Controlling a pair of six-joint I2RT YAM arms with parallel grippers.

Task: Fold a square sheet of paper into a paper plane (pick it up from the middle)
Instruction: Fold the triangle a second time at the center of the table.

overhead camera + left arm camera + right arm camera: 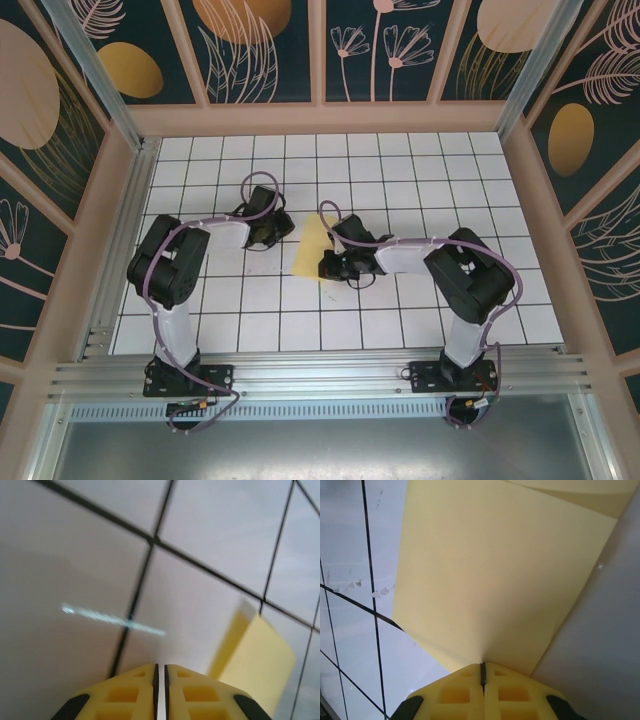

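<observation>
The pale yellow sheet of paper point(312, 243) is folded to a narrow slanted strip and lying on the tiles in mid-table; it is not shaped like a paper plane. My right gripper point(328, 266) is shut on its lower right edge. In the right wrist view the paper point(495, 570) fans out from the shut right gripper point(482, 666). My left gripper point(280, 232) hovers just left of the strip. In the left wrist view the left gripper point(160, 667) stands open by a thin slit with nothing in it, and the paper point(257, 655) lies to its right, apart from it.
The white grid-tiled table point(400, 170) is walled by a wooden frame with patterned panels point(320, 115). An aluminium rail point(320, 375) at the near edge carries both arm bases. Purple cables loop over both arms.
</observation>
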